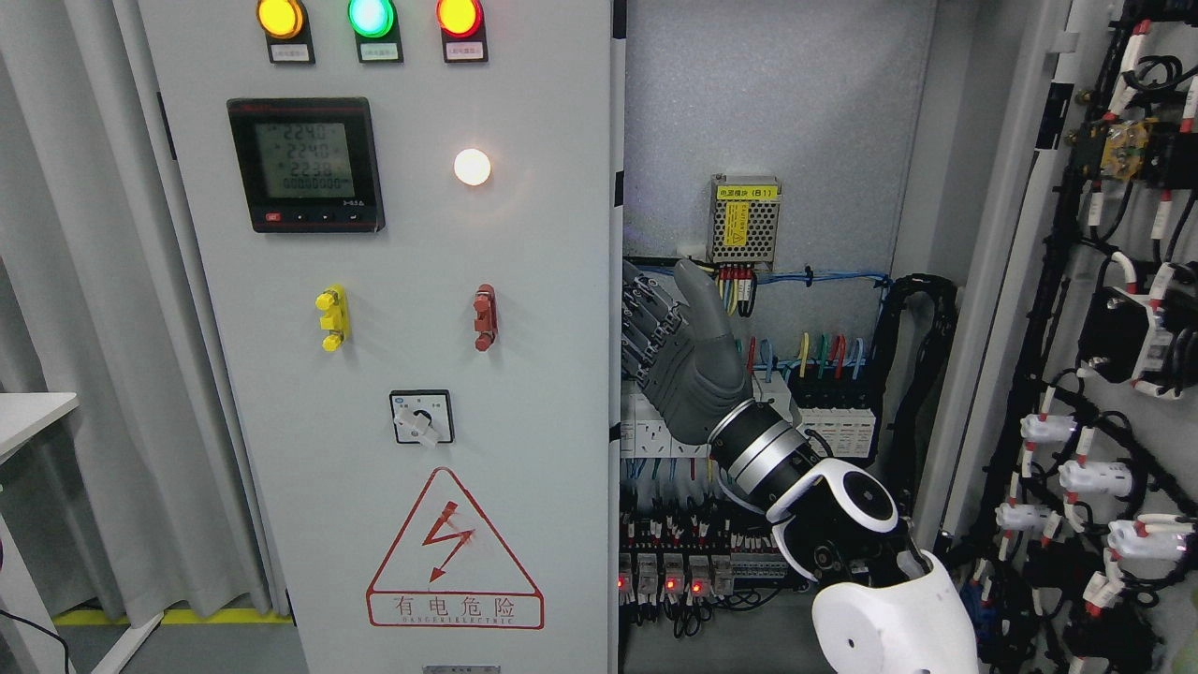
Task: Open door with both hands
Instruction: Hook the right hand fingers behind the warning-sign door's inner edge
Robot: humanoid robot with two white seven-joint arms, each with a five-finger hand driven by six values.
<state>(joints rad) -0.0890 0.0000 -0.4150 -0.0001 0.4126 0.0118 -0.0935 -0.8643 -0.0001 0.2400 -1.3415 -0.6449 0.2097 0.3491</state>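
The right hand (pixel 679 346) comes up from 5 o'clock and sits at the free edge of the left door (pixel 393 374), inside the open cabinet (pixel 777 122). Its fingers (pixel 646 328) are stretched out toward that edge at 9 o'clock and the thumb (pixel 702 300) points to 12 o'clock; whether the fingertips actually hook the edge is hidden by the door itself, so the hand reads as open with nothing clearly held. The left door looks shut or nearly so and fills the frame from 9 to 12 o'clock, carrying 4 lamps (pixel 370 17), a meter (pixel 306 166) and a selector switch (pixel 421 417). The right door (pixel 1104 374) already stands swung out at 3 o'clock with its wiring exposed. To do this step well, I would seat the fingers fully behind the left door's edge before pulling, then draw it along its hinge arc rather than straight back, keeping the knuckles off the terminal blocks (pixel 674 571) and wires at 6 o'clock. The left arm is not visible.
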